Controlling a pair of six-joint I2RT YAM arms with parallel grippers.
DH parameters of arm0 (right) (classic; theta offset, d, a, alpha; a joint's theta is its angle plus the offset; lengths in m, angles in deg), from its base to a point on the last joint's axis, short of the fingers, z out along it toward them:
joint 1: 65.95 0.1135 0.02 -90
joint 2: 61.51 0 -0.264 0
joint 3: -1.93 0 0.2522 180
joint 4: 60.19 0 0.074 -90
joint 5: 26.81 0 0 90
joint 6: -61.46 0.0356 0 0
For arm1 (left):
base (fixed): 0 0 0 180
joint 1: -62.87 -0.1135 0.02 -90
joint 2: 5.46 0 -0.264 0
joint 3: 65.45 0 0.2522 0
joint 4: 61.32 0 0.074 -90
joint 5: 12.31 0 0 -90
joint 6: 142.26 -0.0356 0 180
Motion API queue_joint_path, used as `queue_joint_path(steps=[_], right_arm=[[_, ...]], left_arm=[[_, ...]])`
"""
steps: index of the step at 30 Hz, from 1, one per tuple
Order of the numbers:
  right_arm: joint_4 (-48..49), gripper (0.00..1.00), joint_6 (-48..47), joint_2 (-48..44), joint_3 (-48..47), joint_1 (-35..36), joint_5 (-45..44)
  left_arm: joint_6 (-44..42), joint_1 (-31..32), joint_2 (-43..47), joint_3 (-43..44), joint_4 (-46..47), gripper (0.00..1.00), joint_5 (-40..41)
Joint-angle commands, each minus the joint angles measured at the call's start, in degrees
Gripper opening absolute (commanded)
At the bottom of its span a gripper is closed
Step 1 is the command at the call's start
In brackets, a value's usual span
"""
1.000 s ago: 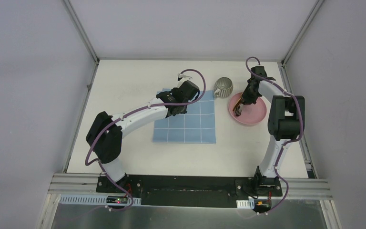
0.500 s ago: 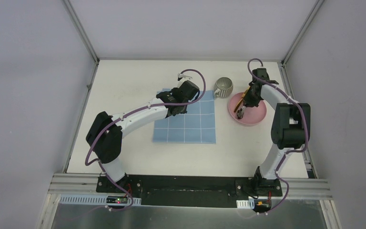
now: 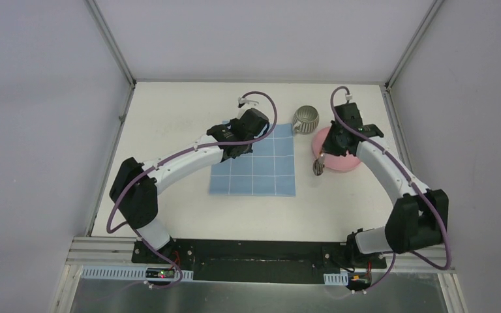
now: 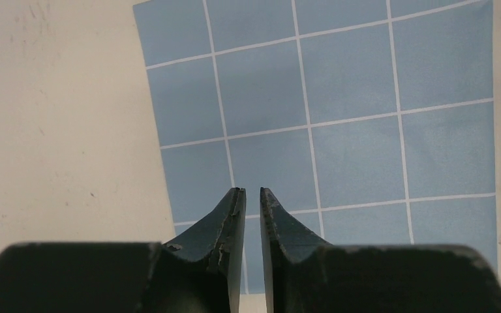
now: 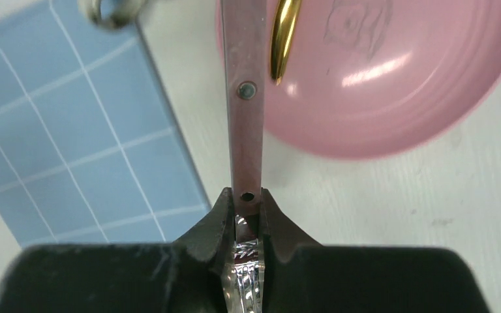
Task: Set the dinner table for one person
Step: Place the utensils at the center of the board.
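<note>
The off-white dinner table [image 3: 169,117] carries a light-blue grid cloth [image 3: 261,166], a pink plate [image 3: 351,161] and a grey ribbed mug [image 3: 306,119]. My right gripper [image 3: 325,149] is shut on a brown-handled utensil [image 5: 244,98] with shiny metal between the jaws. It holds it over the plate's left rim [image 5: 378,85], beside the cloth's right edge [image 5: 72,130]. A gold utensil [image 5: 282,39] lies in the plate. My left gripper [image 4: 248,192] is shut and empty, well above the cloth's far-left part [image 4: 339,117]; it also shows in the top view [image 3: 235,149].
The mug's handle [image 5: 107,10] shows at the upper left of the right wrist view. Aluminium rails and grey walls enclose the table. Bare tabletop lies left of the cloth [image 4: 52,130] and near the plate [image 5: 398,208].
My right arm has swung left and toward the near side, carrying the utensil from over the plate's middle to its left rim. My left gripper has shifted slightly toward the far side.
</note>
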Motion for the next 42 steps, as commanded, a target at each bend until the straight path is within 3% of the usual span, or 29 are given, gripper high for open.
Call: queue_joint_path(steps=[1,7,13,33,41,42], right_arm=[[-5.59,0.00,5.16,-10.52,5.67,7.00,-0.52],[-11.45,0.00,12.98,-18.53,12.83,16.28,-2.68],[-11.34,0.00,17.27,-22.39,19.58,18.02,-2.86],[2.40,0.00,18.89,-6.78,25.60,19.37,-2.93],[3.36,0.00,18.84,-5.95,26.60,19.63,-3.07],[3.23,0.04,18.70,-6.19,26.46,19.68,-2.83]], left_arm=[[0.96,0.65,4.34,-1.00,-1.10,0.16,2.42],[1.37,0.74,5.21,-1.50,-1.08,0.14,2.12],[1.55,0.94,5.65,-1.85,-1.08,0.14,1.94],[1.35,0.98,7.89,-3.13,-1.71,0.16,4.32],[1.37,0.98,9.22,-3.79,-2.34,0.18,5.18],[1.37,0.99,9.18,-3.83,-2.38,0.18,5.19]])
